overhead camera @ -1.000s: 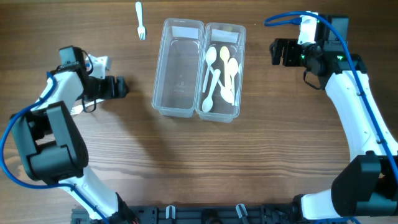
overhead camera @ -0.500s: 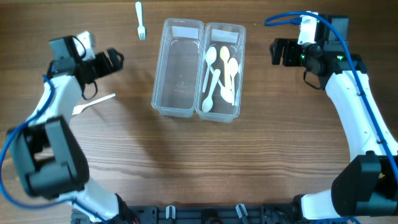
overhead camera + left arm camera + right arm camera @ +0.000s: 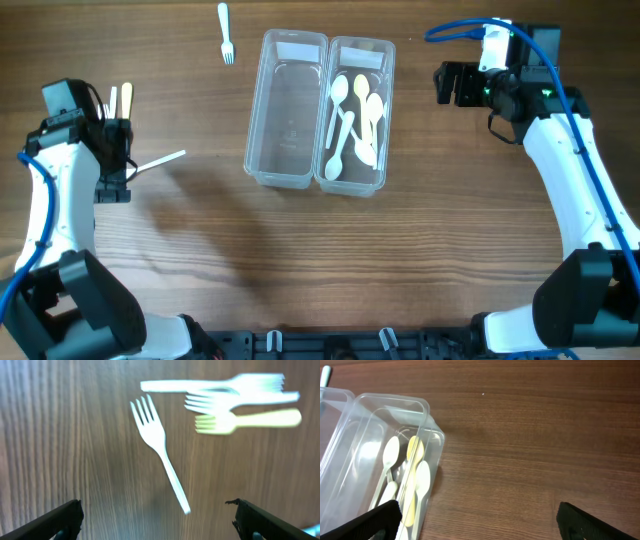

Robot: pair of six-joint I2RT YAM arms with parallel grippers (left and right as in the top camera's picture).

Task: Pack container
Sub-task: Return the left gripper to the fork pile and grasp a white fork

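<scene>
Table (image 3: pixel 300 260): a brown wood-grain surface was shown, matt with only a faint sheen. Container (image 3: pixel 288 120): clear, glossy plastic was used for both compartments, and bright highlights were carried along the rim. Spoons (image 3: pixel 340 92): these were moulded in smooth white and cream plastic. White forks (image 3: pixel 156 445) and cream fork (image 3: pixel 260 419): the same smooth, slightly shiny plastic was seen. Right arm (image 3: pixel 570 190): the shell was finished in glossy white plastic, the joints in matt black.

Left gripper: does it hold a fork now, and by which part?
Nothing is held. The left gripper is open, and the white fork lies free on the table, touching neither finger.
</scene>
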